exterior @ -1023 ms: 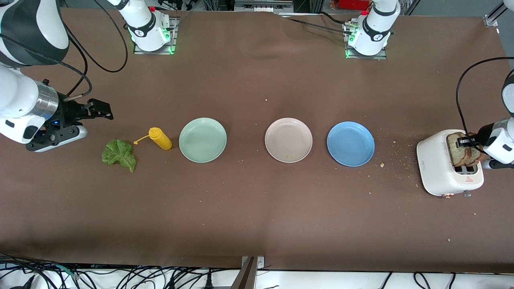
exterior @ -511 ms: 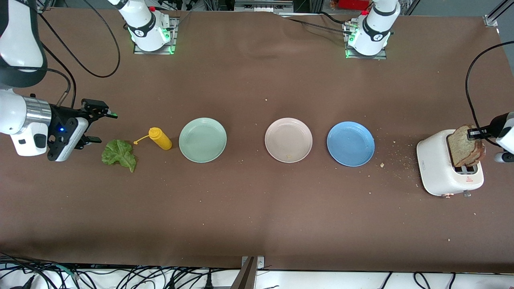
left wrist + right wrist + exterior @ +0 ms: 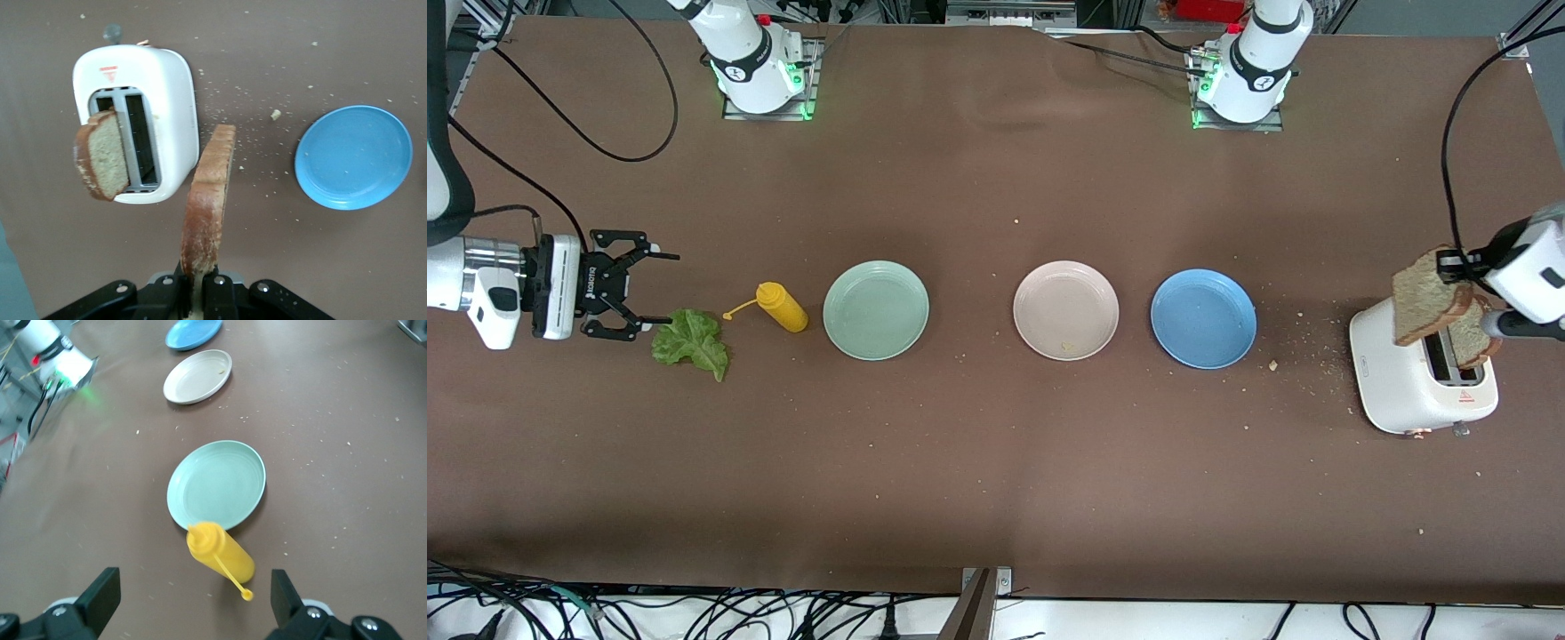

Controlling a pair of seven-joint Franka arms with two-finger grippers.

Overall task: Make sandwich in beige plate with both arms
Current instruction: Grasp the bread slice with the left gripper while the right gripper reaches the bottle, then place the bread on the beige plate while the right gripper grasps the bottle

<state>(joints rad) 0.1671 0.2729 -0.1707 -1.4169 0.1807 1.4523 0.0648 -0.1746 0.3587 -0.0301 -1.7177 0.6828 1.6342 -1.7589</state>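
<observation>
Brown desk (image 3: 996, 462), crumbs scattered toward the left arm's end. White toaster (image 3: 1414, 378) stands at that end; one bread slice (image 3: 100, 157) sits in a slot, tilted. Three plates in a row mid-desk: mint-green plate (image 3: 876, 310), beige plate (image 3: 1065, 310), blue plate (image 3: 1203, 318). Beige plate is bare but for a small crumb; no part of the sandwich is on it yet. Yellow squeeze bottle (image 3: 783, 307) lies beside the mint-green plate, toward the right arm's end. Lettuce leaf (image 3: 691, 341) lies flat on the desk just past the bottle.

Left pincer (image 3: 1458, 264) is clamped on a second bread slice (image 3: 1423, 307), lifted clear over the toaster. Right pincer (image 3: 645, 289) is spread wide, empty, high above the desk near the lettuce.

Judgement: early stage. First slice pulled, none delivered. Left: both slices and lettuce to the beige plate.
</observation>
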